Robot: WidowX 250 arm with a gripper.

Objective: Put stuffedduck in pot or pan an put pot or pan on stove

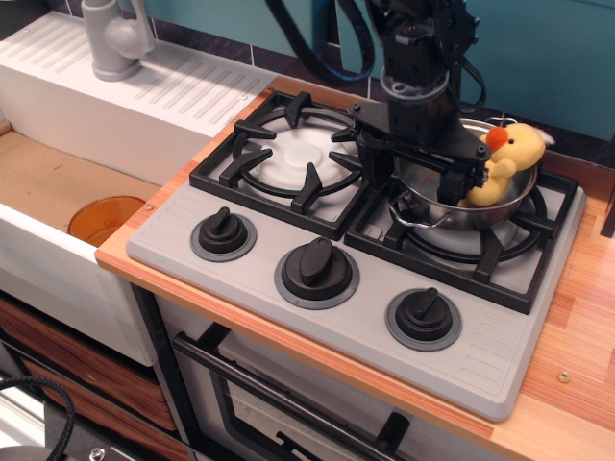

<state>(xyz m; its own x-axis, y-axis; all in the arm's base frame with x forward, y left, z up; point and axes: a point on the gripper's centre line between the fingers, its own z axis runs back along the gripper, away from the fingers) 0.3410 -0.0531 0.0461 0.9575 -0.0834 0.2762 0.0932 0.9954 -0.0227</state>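
The shiny steel pot (pixel 478 211) stands on the right burner of the grey stove (pixel 480 357). The yellow stuffed duck (pixel 506 161) sits inside it, leaning on the far right rim with its orange beak up. My gripper (pixel 424 174) is lowered over the left part of the pot with its fingers spread. One finger (pixel 376 165) is outside the left rim and the other (pixel 470 179) is inside the pot, just beside the duck. It holds nothing. The arm hides the pot's far left rim and much of its inside.
The left burner (pixel 288 154) is bare. Three black knobs (pixel 315 264) line the stove's front. An orange bowl (pixel 104 219) lies in the sink at left, a grey faucet (pixel 113 38) stands behind it. Wooden counter (pixel 577 317) runs along the right.
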